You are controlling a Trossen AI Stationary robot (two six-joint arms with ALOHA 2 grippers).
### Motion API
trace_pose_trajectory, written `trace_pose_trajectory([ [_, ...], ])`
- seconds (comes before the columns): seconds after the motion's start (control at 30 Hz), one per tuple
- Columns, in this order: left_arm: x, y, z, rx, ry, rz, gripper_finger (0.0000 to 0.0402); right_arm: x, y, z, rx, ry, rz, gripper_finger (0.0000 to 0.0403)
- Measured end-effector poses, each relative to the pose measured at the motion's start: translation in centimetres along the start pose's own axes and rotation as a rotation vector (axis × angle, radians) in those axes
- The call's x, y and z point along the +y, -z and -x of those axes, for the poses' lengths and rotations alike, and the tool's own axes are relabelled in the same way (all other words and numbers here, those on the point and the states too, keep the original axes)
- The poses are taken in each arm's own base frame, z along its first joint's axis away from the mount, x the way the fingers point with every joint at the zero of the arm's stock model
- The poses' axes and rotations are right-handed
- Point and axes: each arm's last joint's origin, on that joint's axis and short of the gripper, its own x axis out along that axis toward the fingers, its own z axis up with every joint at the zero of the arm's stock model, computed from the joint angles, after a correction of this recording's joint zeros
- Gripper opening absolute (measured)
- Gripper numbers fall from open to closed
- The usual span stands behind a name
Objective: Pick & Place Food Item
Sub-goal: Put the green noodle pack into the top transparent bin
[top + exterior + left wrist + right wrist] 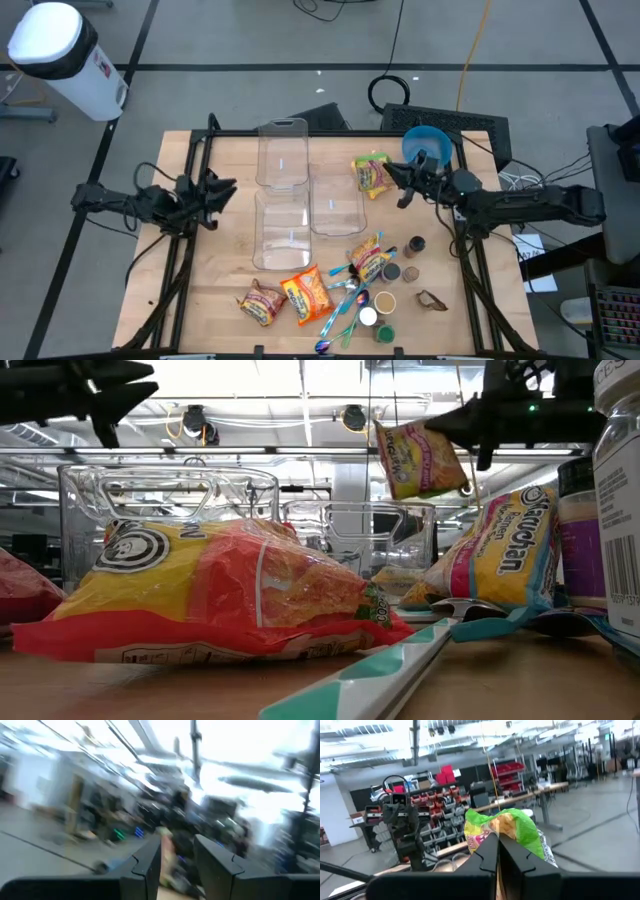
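Orange and yellow plastic fills the low view's foreground, where a noodle packet lies flat on the wooden table beside a teal-handled utensil; a second packet leans just behind it, next to a spice jar; seen from above, this clutter sits at the table's near edge with more packets, spoons and small jars; past it, toward the middle, stand three clear plastic containers, one near and two farther back, touching or nearly so; the left arm stretches in from the left side, wrist level and raised off the table, its left gripper just beside the containers with the fingers a narrow gap apart and nothing seen between them; farther back on the right, the right arm reaches in level from the table's right edge; the right gripper is pinched tight on the top edge of a green-and-yellow noodle packet, which hangs in the air, tilted, above the table right of the far containers; behind it a blue bowl sits at the far right corner.
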Motion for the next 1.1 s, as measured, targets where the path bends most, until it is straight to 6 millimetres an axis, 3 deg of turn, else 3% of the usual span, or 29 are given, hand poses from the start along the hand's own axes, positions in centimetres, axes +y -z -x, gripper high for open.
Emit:
trace_pose_trajectory([
  [0.1,0.1,-0.5,-1.3,-0.011,-0.197,-0.049,0.0123,0.1,0.0,-0.4,-0.055,-0.008,0.033,0.0],
  [0.2,-0.4,-0.5,-3.6,0.121,-0.332,-0.28,0.0139,0.1,0.0,-0.8,-0.099,-0.015,0.033,0.0],
  [0.4,-1.9,-0.7,-10.7,0.317,-0.425,-0.512,0.0234,0.1,0.7,-1.3,-0.111,-0.015,0.031,0.0],
  [0.57,-3.0,-0.4,-16.5,0.35,-0.36,-0.57,0.03,0.1,0.6,-1.4,-0.154,-0.023,0.021,0.0],
  [0.7,-3.7,0.8,-20.3,0.34,-0.226,-0.519,0.0327,0.2,0.7,-1.7,-0.166,-0.025,0.018,0.0],
  [0.8,-3.6,1.9,-23.1,0.295,-0.24,-0.525,0.0339,0.2,1.0,-2.1,-0.151,-0.024,0.02,0.0],
  [0.93,-3.1,4.4,-25.7,0.34,-0.26,-0.573,0.0344,0.2,1.2,-2.3,-0.147,-0.023,0.027,0.0],
  [1.1,-3.2,6.4,-27.1,0.361,-0.22,-0.501,0.0338,0.3,1.1,-2.2,-0.157,-0.037,0.044,0.0],
])
